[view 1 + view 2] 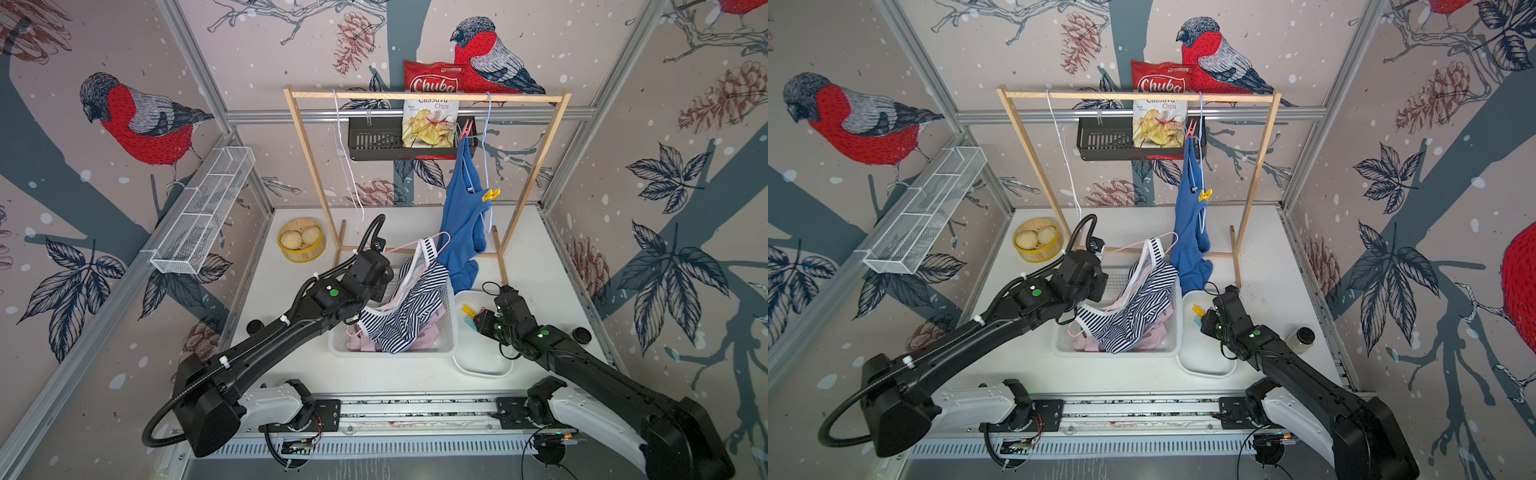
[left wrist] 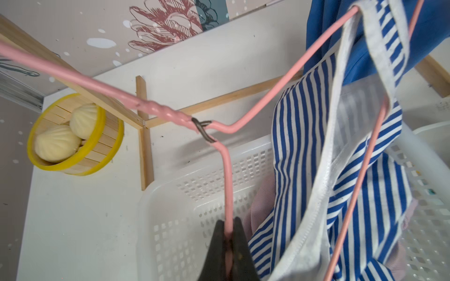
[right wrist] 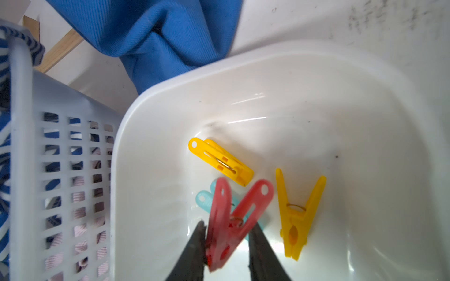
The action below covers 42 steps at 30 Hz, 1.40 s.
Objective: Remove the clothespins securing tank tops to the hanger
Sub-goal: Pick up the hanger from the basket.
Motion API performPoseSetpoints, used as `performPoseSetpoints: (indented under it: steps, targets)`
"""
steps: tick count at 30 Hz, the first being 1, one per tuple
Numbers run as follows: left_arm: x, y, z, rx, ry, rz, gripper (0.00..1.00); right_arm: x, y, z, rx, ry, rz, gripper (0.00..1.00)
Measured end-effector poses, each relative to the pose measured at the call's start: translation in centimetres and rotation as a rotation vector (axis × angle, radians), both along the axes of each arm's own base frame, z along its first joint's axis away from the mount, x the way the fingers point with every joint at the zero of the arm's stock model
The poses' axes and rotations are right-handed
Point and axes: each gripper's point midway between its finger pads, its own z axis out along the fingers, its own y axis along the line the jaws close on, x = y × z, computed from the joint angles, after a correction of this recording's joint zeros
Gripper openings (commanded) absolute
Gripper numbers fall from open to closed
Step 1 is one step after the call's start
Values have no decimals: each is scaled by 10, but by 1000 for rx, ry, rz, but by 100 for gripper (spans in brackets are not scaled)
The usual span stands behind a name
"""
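My left gripper (image 2: 229, 222) is shut on the wire of a pink hanger (image 2: 226, 175), which carries the navy-and-white striped tank top (image 2: 304, 146) over the white basket (image 2: 170, 194). A pale pink top (image 1: 428, 336) lies in that basket. The blue tank top (image 1: 461, 216) hangs from a light blue hanger (image 1: 487, 137), pinned by a red clothespin (image 1: 466, 128) and a yellow clothespin (image 1: 491, 194). Over the white bowl (image 3: 316, 80), my right gripper (image 3: 227, 225) stands open with a blurred red clothespin (image 3: 233, 219) loose between its fingers. Two yellow clothespins (image 3: 220, 160) (image 3: 299, 214) and a teal one (image 3: 203, 198) lie in the bowl.
A wooden rack (image 1: 424, 96) stands at the back with a bare white hanger (image 1: 345, 158) on it. Behind it is a black shelf basket (image 1: 374, 141) with a chips bag. A steamer with buns (image 1: 301, 240) sits back left, a small jar (image 1: 1300, 337) at the right.
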Motion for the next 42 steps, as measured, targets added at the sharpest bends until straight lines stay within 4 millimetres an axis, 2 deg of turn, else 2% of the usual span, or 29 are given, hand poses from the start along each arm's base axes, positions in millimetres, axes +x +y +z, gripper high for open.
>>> performPoseSetpoints:
  steps: [3, 7, 11, 14, 15, 18, 19, 20, 24, 26, 28, 34, 38, 40, 42]
  targets:
    - [-10, 10, 30, -41, -54, 1, 0, 1, 9, 12, 5, -41, 28, 61]
    - [-22, 19, 61, -77, -102, -18, 0, 0, 31, 47, 27, -157, 87, 63]
    - [-29, 24, 80, -81, -112, -34, 0, -1, 43, 78, 41, -266, 106, 66]
    - [-32, 27, 87, -54, -112, -50, 0, 1, 41, 85, 20, -290, 87, 66]
    - [-33, 28, 88, -38, -115, -57, 0, 2, 40, 84, 8, -286, 77, 63]
    - [-34, 32, 87, -9, -109, -54, 0, 1, 29, 75, -52, -237, 33, 22]
    - [-34, 33, 85, 7, -109, -61, 0, -1, 24, 71, -67, -219, 16, 5]
    - [-35, 33, 85, 10, -108, -63, 0, -3, 19, 68, -81, -207, 1, 0]
    - [-35, 33, 78, 23, -96, -66, 0, -7, 6, 73, -56, -221, -55, 0]
    - [-34, 32, 73, 31, -87, -66, 0, -7, -2, 78, -24, -231, -93, 25]
    - [-34, 31, 69, 40, -78, -70, 0, -6, -9, 82, 7, -239, -122, 31]
    - [-34, 32, 60, 66, -66, -81, 0, -6, -19, 85, 23, -220, -130, 32]
    - [-35, 33, 56, 73, -62, -79, 0, -10, -15, 83, 24, -204, -97, 32]
    - [-35, 33, 55, 74, -60, -79, 0, -11, -6, 83, 28, -204, -49, 34]
    - [-35, 33, 54, 76, -57, -80, 0, -15, 16, 87, 37, -219, 42, 35]
